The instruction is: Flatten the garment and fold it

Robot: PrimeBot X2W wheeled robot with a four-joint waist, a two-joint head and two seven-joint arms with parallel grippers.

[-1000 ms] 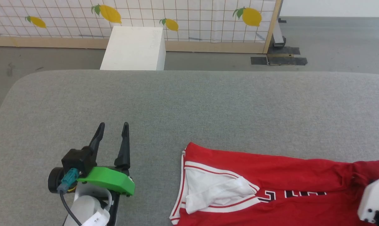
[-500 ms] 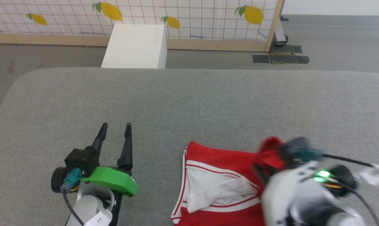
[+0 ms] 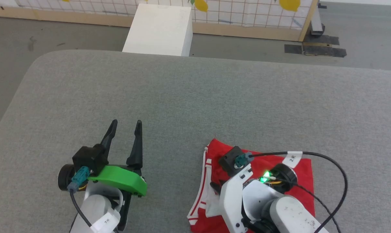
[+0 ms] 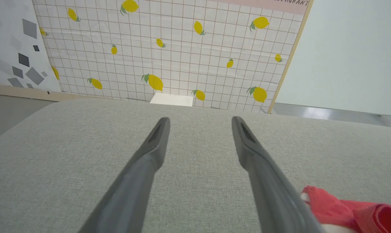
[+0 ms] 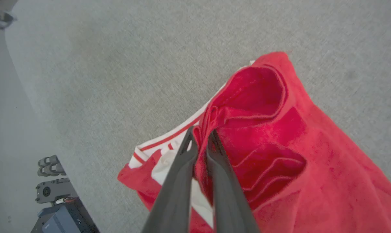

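Since 1 second ago, the right gripper [image 5: 200, 134] is no longer sitting at the garment's far right end. It has swung across to the left with a red edge in tow, so the garment [image 3: 300, 168], spread wide before, is now lying doubled into a compact block. The head camera has also been tipping down and turning a little, which is why the white box [image 3: 159, 29] and the far edge of the table [image 3: 195, 97] are sitting elsewhere in that view.

The right jaws are standing almost closed and are pinching a bunched fold of red cloth between their tips. That grip is probably being kept so the carried layer cannot slide back before its edge is lined up over the layer beneath. The cloth around the tips is rucking into 2 or 3 soft ridges, so the top layer is not lying flat yet.

The garment is resting on the near right part of the table, directly under the right wrist. Its white trim [image 3: 200, 191] is peeking out along the left side from below the red layer.

The left gripper [image 3: 126, 123] is holding nothing, with its 2 fingers spread wide over bare table. It is staying to the left of the garment and apart from it. It seems to be waiting clear of the fold, ready to pin or smooth that left edge.
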